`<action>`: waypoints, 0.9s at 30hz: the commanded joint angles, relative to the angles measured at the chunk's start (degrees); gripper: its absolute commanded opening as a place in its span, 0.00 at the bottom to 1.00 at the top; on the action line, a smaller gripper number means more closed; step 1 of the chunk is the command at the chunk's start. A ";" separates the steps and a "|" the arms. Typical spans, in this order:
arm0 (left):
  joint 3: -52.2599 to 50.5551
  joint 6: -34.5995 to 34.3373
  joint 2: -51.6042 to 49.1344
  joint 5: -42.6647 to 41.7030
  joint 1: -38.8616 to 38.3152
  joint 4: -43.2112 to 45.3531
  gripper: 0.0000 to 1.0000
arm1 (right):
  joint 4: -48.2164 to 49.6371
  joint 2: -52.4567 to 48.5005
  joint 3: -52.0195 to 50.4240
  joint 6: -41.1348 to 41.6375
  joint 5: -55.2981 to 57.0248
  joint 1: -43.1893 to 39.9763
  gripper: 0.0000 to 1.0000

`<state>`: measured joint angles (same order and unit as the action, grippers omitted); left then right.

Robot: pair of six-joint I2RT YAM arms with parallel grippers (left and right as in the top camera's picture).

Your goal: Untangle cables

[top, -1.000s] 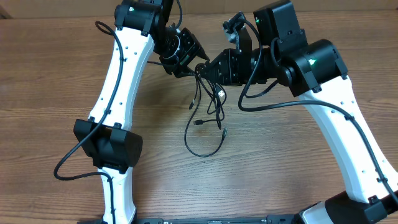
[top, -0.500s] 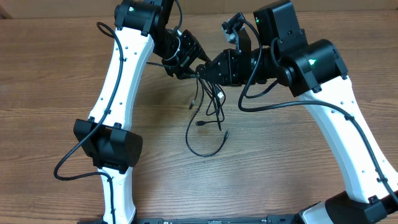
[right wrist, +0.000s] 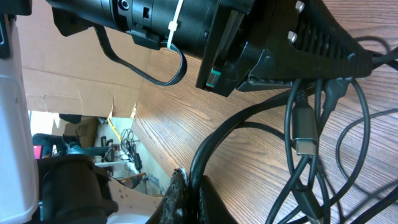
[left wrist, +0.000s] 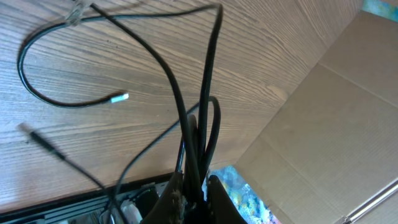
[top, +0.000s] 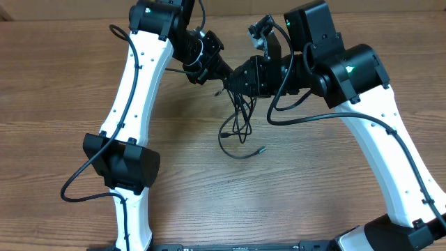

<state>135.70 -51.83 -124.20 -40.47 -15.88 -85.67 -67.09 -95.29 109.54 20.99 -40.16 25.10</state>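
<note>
Since a second ago, the cables (top: 240,115) are drawn overhead into a tighter bundle, with the left gripper (top: 221,72) and right gripper (top: 234,81) both clamped on them above the wooden table (top: 313,188). At the left wrist, pinched strands and cardboard (left wrist: 323,124) are seen. At the right wrist, gripped strands and a silver plug (right wrist: 305,134) are seen.

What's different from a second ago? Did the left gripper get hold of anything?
The left gripper closed on the cables, and their loose loop drew up toward the grippers. The right gripper stayed shut on them.
</note>
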 commanded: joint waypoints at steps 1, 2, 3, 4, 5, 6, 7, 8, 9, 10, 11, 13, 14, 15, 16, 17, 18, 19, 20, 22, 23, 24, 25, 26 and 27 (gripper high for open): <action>0.42 0.22 0.13 2.93 0.11 0.55 0.04 | 0.17 1.42 1.49 -0.20 -2.82 -0.11 0.04; 0.42 -0.09 0.13 4.42 0.11 0.52 0.04 | 0.17 1.42 1.49 -0.20 -3.10 -0.11 0.04; 0.42 -0.11 0.13 6.51 0.11 0.50 0.04 | 0.22 1.42 1.49 -0.22 -3.67 -0.11 0.04; 0.42 -0.24 0.13 9.92 0.13 0.44 0.07 | 0.28 1.53 1.53 -0.24 -4.50 -0.11 0.04; 0.42 -0.61 0.13 11.76 0.15 0.28 0.10 | 0.31 1.64 1.55 -0.24 -4.92 -0.11 0.04; 0.42 -1.03 0.13 12.74 0.17 0.22 0.14 | 0.31 1.77 1.55 -0.24 -5.09 -0.11 0.04; 0.42 -1.18 0.13 13.33 0.20 0.26 0.19 | 0.31 1.97 1.55 -0.24 -5.27 -0.11 0.04; 0.42 -1.31 0.13 13.53 0.24 0.42 0.20 | 0.31 2.19 1.55 -0.44 -5.53 -0.11 0.04; 0.42 -1.38 0.13 13.66 0.33 0.48 0.21 | 0.33 2.49 1.55 -0.50 -5.86 -0.11 0.04; 0.42 -1.38 0.13 13.66 0.44 0.52 0.21 | 0.37 2.73 1.55 -0.94 -6.29 -0.11 0.04; 0.42 -1.38 0.13 13.64 0.52 0.52 0.20 | 0.44 3.06 1.55 -1.36 -6.78 -0.11 0.04; 0.42 -1.36 0.13 13.64 0.59 0.44 0.20 | 0.44 3.54 1.55 -1.53 -6.86 -0.11 0.04; 0.42 -1.36 0.13 13.64 0.59 0.44 0.20 | 0.44 3.76 1.55 -1.55 -6.86 -0.11 0.04; 0.42 -1.36 0.13 13.64 0.59 0.44 0.20 | 0.42 3.96 1.55 -1.75 -6.88 -0.11 0.04; 0.42 -1.36 0.13 13.66 0.59 0.46 0.21 | 0.42 4.04 1.55 -1.88 -6.86 -0.11 0.04; 0.42 -1.33 0.13 13.73 0.59 0.44 0.21 | 0.42 4.17 1.55 -2.05 -6.86 -0.11 0.04; 0.42 -1.36 0.13 14.10 0.59 0.42 0.23 | 0.44 4.24 1.55 -2.36 -6.86 -0.11 0.04; 0.42 -1.36 0.13 14.78 0.66 0.44 0.25 | 0.48 4.37 1.55 -2.40 -6.86 -0.13 0.04; 0.42 -1.36 0.13 15.93 0.79 0.42 0.25 | 0.59 4.44 1.55 -2.38 -6.88 -0.20 0.04; 0.42 -1.36 0.13 18.45 1.25 0.15 0.32 | 0.68 4.85 1.55 -2.40 -6.86 -0.68 0.04; 0.42 -1.36 0.13 21.05 1.84 -0.46 0.39 | 0.61 5.46 1.55 -2.43 -6.84 -1.77 0.04; 0.42 -1.36 0.13 21.90 2.21 -0.87 0.41 | 0.59 5.77 1.55 -2.43 -6.86 -2.45 0.04; 0.42 -1.36 0.13 22.82 2.73 -1.38 0.46 | 0.57 6.16 1.55 -2.43 -6.86 -3.41 0.04; 0.42 -1.33 0.13 23.17 3.21 -1.84 0.49 | 0.55 6.51 1.55 -2.43 -6.86 -4.17 0.04; 0.42 -1.33 0.11 23.08 4.39 -3.02 0.50 | 0.39 7.30 1.55 -2.40 -6.86 -6.21 0.04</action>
<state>135.70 -52.82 -124.20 -21.30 -13.91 -87.24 -66.94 -91.55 109.54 19.40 -46.11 22.22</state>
